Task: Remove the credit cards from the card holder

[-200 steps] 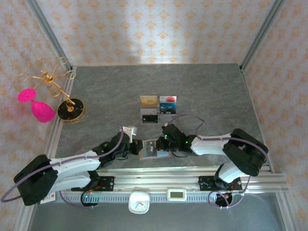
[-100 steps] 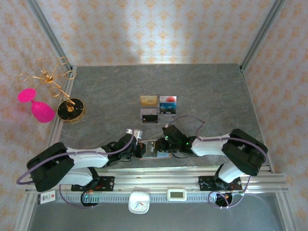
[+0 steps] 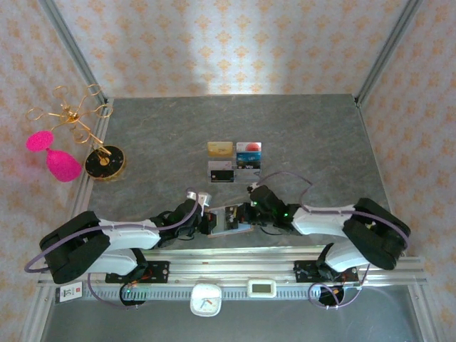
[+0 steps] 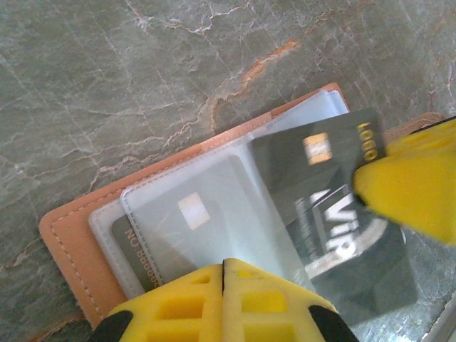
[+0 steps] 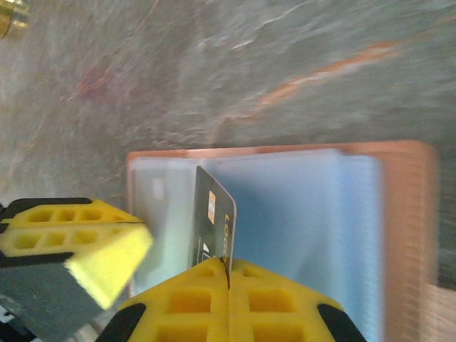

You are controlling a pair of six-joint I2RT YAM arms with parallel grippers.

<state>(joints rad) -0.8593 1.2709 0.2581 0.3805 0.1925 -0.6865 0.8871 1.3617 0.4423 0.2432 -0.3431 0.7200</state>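
Observation:
The pinkish-tan card holder (image 3: 231, 219) lies open near the table's front edge, its clear sleeves (image 4: 214, 214) facing up. My left gripper (image 4: 224, 265) is shut on the near edge of a clear sleeve with a pale grey card (image 4: 189, 224) inside. My right gripper (image 5: 228, 274) is shut on a black VIP card (image 5: 214, 217), which stands on edge, fully out of its sleeve. That black card (image 4: 328, 185) is above the holder beside the right finger (image 4: 417, 189). A gold card (image 3: 220, 149), a blue-and-red card (image 3: 249, 150) and a dark card (image 3: 222, 172) lie on the table behind.
A gold wire stand (image 3: 71, 117) with a pink glass (image 3: 63, 165) and a black round base (image 3: 105, 162) sits at the far left. An aluminium rail (image 3: 235, 267) runs along the near edge. Patterned walls enclose the grey stone tabletop (image 3: 306, 135).
The right gripper has drawn back to the right, pulling the black card fully out of its sleeve. The left arm lowered and closed in on the holder's left side, then held still.

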